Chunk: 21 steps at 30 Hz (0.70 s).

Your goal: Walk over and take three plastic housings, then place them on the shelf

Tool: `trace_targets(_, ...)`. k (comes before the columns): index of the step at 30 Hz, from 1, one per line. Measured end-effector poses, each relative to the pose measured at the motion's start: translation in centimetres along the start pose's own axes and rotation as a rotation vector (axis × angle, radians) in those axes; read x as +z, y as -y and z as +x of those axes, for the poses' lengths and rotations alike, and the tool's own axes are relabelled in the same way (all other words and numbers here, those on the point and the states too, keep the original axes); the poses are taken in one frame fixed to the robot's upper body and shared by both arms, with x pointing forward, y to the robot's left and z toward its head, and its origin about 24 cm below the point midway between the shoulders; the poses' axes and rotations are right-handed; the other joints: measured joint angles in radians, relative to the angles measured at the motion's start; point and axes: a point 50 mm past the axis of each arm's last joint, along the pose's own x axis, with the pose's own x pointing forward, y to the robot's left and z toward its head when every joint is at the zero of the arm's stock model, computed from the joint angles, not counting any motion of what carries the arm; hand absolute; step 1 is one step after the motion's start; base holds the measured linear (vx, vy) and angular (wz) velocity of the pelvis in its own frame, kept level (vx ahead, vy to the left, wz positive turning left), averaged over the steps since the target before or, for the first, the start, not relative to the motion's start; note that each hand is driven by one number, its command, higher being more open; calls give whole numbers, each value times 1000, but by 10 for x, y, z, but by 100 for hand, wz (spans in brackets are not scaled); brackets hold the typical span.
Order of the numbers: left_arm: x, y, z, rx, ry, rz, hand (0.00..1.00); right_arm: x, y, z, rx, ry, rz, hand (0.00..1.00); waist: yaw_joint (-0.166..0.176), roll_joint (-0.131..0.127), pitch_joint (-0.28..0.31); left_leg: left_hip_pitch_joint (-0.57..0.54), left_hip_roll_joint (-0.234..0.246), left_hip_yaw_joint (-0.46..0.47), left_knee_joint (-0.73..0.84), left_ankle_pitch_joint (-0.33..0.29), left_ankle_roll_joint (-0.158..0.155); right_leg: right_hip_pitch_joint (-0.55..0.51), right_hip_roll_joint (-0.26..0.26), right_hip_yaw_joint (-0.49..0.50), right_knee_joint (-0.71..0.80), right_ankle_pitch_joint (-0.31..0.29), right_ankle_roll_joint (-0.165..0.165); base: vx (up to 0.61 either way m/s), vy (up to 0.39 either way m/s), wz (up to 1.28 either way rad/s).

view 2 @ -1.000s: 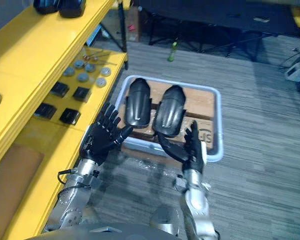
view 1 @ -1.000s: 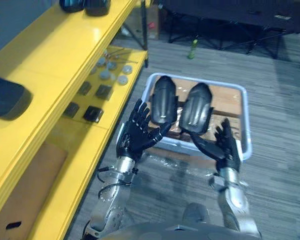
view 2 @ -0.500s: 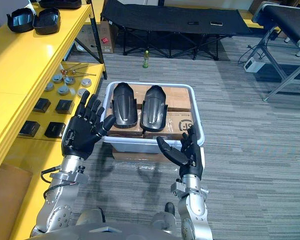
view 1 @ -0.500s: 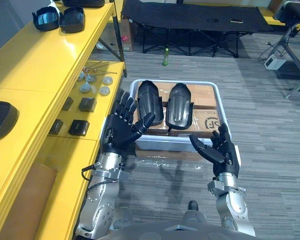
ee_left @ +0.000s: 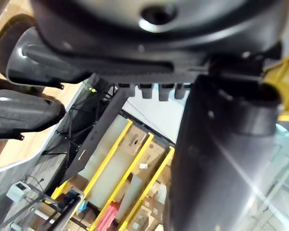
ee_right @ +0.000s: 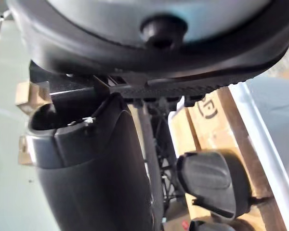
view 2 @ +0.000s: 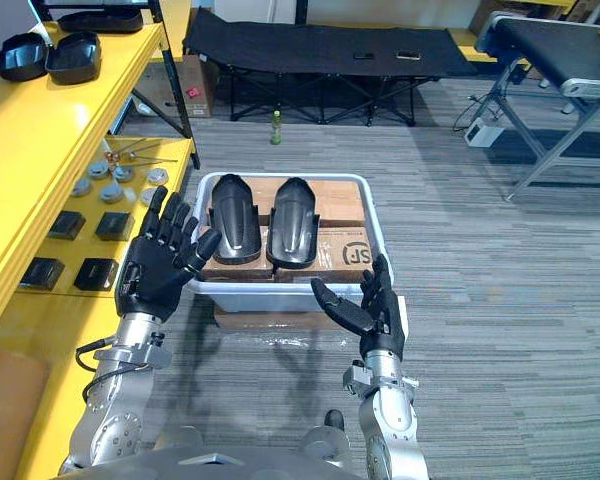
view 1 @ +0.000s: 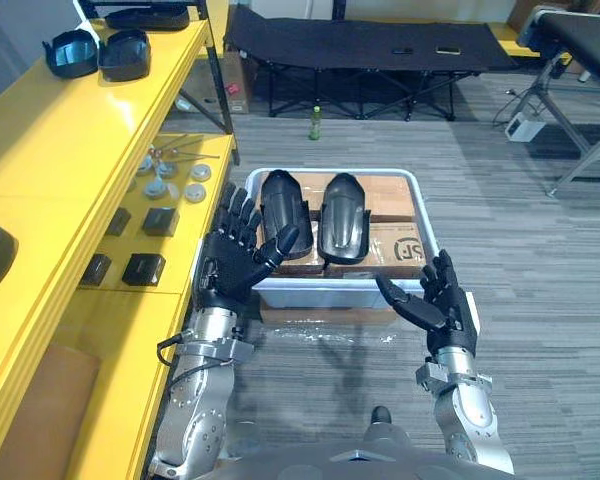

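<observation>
Black plastic housings (view 1: pixel 283 206), two of them, lie side by side on cardboard boxes (view 1: pixel 392 198) inside a pale bin (view 1: pixel 320 291) that stands on the grey floor (view 1: pixel 540 260). The second one (view 1: pixel 342 216) is just beside the first, and both sit towards the bin's left half.

The left hand (view 1: pixel 234 266) is raised at the bin's near left corner. Its fingers (view 1: pixel 242 212) are spread wide and straight and hold nothing. The right hand (view 1: pixel 443 310) hangs just in front of the bin's near right corner, its fingers loosely extended and its thumb out, likewise empty.

On the robot's left runs the yellow shelf (view 1: pixel 75 150). Two dark shells (view 1: pixel 127 55) sit at the far end of its top board. Its lower board carries black blocks (view 1: pixel 143 268) and grey discs (view 1: pixel 172 186).
</observation>
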Motion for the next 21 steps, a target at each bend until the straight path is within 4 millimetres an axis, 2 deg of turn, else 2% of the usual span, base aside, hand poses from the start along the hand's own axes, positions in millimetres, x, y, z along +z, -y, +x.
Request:
trace_targets(2, 1, 0, 1, 6, 11, -10, 100, -4, 1, -1, -1, -35, -53, 100, -4, 2, -3, 12, -1, 8, -16, 3, -1, 3, -1, -6, 6, -1, -2, -18, -7, -7)
trace_targets(3, 1, 1, 1, -3, 12, -11, 100, -7, 2, -3, -5, -55, -56, 100, -5, 0, -1, 12, -2, 8, -12, 1, 1, -8, -6, -15, 33, -8, -14, -37, 29, 4)
trace_targets(5, 1, 1, 1, -18, 14, -8, 100, -10, 3, -4, -17, -75, -56, 100, -7, -8, 4, 8, -5, 7, 12, -17, 22, -40, -19, -31, 113, -21, -35, -40, 49, -1)
trace_targets(6, 2, 0, 2, -27, 16, -7, 100, -11, 3, -3, -34, -80, -54, 100, -4, -9, 9, 7, -4, 9, 48, -42, 31, -94, -34, -33, 239, -32, -54, -86, 81, -12)
trace_targets(8, 7, -5, 3, -32, 30, 25, 100, -13, -1, -4, -69, -83, -30, 100, -1, -42, 37, 32, -20, 36, 99, -81, 41, -189, -83, -20, 463, -27, -77, -125, 123, -32)
trace_targets(9, 10, -10, 2, -23, 33, 46, 100, -14, -3, -5, -75, -88, -19, 100, 2, -51, 44, 51, -16, 44, 101, -85, 50, -198, -88, -20, 483, -17, -94, -87, 56, -39)
trace_targets(11, 18, -16, 3, -14, 67, 43, 100, -12, -3, -5, -71, -73, -14, 100, -1, -59, 40, 43, -11, 52, 104, -86, 51, -175, -66, -16, 378, -48, -129, -43, -8, -25)
trace_targets(12, 21, -17, 5, -16, 85, 39, 100, -10, -3, -4, -73, -61, -11, 100, -2, -58, 40, 27, -7, 54, 110, -87, 50, -164, -54, -5, 324, -56, -134, -27, -27, -7)
trace_targets(13, 25, -14, 10, -35, 116, 33, 100, -7, 1, -3, -81, -37, -7, 100, -4, -53, 42, -12, 0, 42, 132, -92, 44, -137, -38, 15, 226, -70, -125, -15, -65, 12)
trace_targets(14, 28, -10, 17, -59, 136, 27, 100, -4, 6, -2, -95, -24, -9, 100, -10, -46, 51, -46, 10, 25, 155, -97, 34, -115, -21, 21, 169, -58, -51, 6, -80, 22)
trace_targets(15, 28, -9, 19, -65, 142, 23, 100, -3, 9, -1, -102, -20, -11, 100, -15, -35, 63, -53, 16, 17, 163, -101, 28, -109, -16, 17, 167, -49, -37, 24, -71, 41)
trace_targets(16, 27, -6, 19, -74, 138, 15, 100, -3, 14, -2, -116, -17, -13, 100, -37, -9, 85, -55, 23, -13, 170, -103, 26, -111, -11, 32, 225, -53, -31, 48, -21, 68)
trace_targets(17, 20, 0, 19, -96, 108, -1, 100, -5, 23, -7, -135, -29, -12, 100, -60, 14, 97, -40, 27, -51, 168, -99, 17, -109, 5, 89, 304, -70, -52, 68, 0, 102)
trace_targets(19, 15, 7, 18, -137, 85, -19, 100, -12, 33, -20, -139, -72, -21, 100, -73, 11, 95, -11, 28, -102, 163, -99, 5, -72, 17, 121, 375, -127, -57, 85, -40, 92)
trace_targets(20, 13, 9, 17, -144, 80, -22, 100, -15, 32, -24, -127, -88, -23, 100, -72, -1, 84, -8, 32, -128, 164, -105, -7, -48, 18, 107, 379, -169, -31, 73, -105, 52)
trace_targets(21, 13, 9, 17, -144, 80, -26, 100, -16, 30, -25, -116, -90, -21, 100, -71, -1, 82, -9, 36, -136, 163, -106, -14, -39, 18, 91, 374, -192, -24, 80, -154, 35)
